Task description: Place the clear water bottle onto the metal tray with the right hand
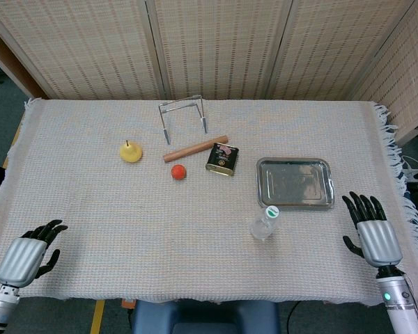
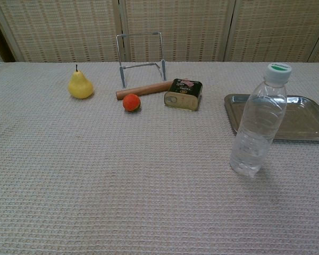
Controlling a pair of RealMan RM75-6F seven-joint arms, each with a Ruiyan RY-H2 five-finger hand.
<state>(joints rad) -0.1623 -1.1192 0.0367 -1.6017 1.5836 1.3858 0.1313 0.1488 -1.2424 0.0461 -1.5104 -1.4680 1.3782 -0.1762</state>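
The clear water bottle [image 1: 264,223] [image 2: 257,124] with a white and green cap stands upright on the cloth, just in front of the metal tray's near left corner. The metal tray [image 1: 295,182] [image 2: 303,121] lies bare at the right. My right hand [image 1: 372,229] hovers near the table's front right edge, fingers spread, holding nothing, well to the right of the bottle. My left hand [image 1: 29,252] hovers at the front left corner, fingers apart and holding nothing. Neither hand shows in the chest view.
A yellow pear [image 1: 131,152], an orange fruit [image 1: 178,172], a wooden rolling pin [image 1: 194,148], a dark tin [image 1: 222,158] and a wire rack [image 1: 183,117] lie across the middle and back of the table. Woven screens stand behind.
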